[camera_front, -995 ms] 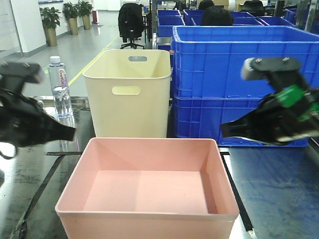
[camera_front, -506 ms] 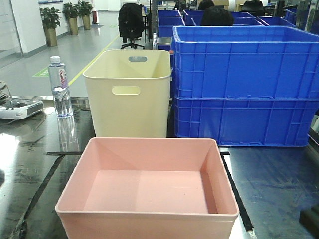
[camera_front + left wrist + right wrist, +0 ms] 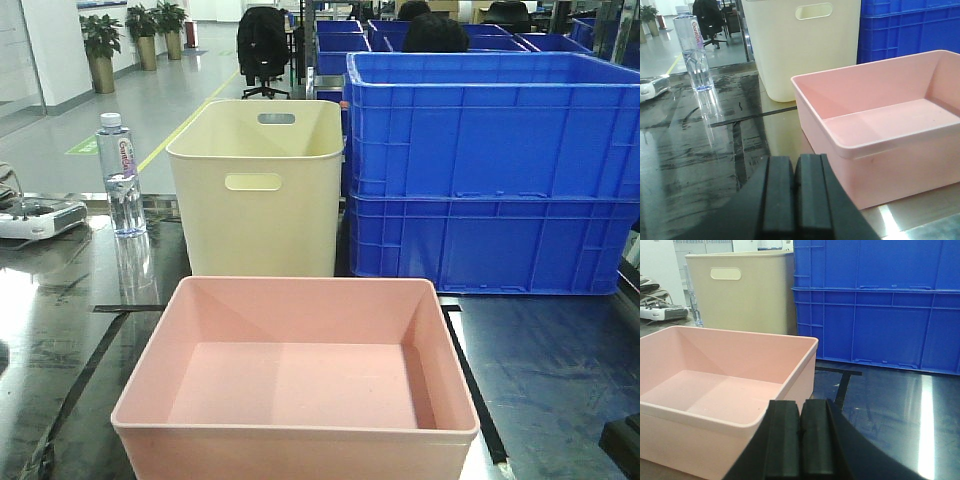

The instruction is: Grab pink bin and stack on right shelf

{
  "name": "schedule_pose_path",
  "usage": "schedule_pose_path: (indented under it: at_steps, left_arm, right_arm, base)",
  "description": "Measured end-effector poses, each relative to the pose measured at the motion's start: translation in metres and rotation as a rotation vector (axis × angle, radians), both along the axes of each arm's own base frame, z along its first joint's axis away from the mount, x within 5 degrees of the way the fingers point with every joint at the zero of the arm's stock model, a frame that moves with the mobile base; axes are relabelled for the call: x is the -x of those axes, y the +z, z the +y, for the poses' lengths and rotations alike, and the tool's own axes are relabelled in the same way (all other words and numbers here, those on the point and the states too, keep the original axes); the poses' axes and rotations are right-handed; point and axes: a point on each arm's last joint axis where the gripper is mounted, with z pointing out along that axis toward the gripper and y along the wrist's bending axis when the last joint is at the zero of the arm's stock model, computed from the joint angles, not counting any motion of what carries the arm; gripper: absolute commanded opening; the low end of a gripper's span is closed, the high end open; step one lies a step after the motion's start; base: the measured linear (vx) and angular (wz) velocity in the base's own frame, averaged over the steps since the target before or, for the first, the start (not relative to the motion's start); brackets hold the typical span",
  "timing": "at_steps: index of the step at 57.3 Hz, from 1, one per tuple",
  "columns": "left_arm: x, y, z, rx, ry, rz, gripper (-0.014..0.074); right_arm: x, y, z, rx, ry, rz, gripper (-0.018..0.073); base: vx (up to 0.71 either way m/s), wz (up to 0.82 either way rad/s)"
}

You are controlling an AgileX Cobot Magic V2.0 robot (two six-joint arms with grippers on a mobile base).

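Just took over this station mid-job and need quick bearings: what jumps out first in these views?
The empty pink bin fills the foreground on the glossy black shelf, untouched. Directly behind it stands a taller cream bin, with stacked blue crates to its right and a water bottle to its left. Both wrist views show the left gripper and right gripper shut, flanking the pink bin without touching it.

A tall cream bin [image 3: 258, 187] with handle slots stands upright beside two stacked blue ribbed crates [image 3: 492, 170]. A clear water bottle [image 3: 119, 176] stands to its left, near a white handheld controller [image 3: 40, 217]. Potted plants [image 3: 101, 50] and a black office chair [image 3: 262, 48] occupy the background floor.
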Motion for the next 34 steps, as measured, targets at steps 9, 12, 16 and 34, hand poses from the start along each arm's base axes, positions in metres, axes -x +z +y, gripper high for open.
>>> schedule_pose_path:
  at_steps: [9, 12, 16, 34]
  left_arm:
    - [0.0, 0.0, 0.0, 0.0, 0.0, 0.0, -0.0008]
    - [0.0, 0.0, 0.0, 0.0, 0.0, 0.0, -0.0008]
    - [0.0, 0.0, 0.0, 0.0, 0.0, 0.0, -0.0008]
    - [0.026, -0.065, 0.016, -0.039, 0.103, -0.041, -0.0008]
  right_arm:
    - [0.0, 0.0, 0.0, 0.0, 0.0, -0.001, -0.0009]
    - [0.0, 0.0, 0.0, 0.0, 0.0, -0.001, -0.0009]
    - [0.0, 0.0, 0.0, 0.0, 0.0, -0.001, -0.0009]
    - [0.0, 0.0, 0.0, 0.001, 0.0, -0.003, -0.0009]
  base:
    - [0.0, 0.0]
    - [0.0, 0.0]
    - [0.0, 0.0]
    - [0.0, 0.0]
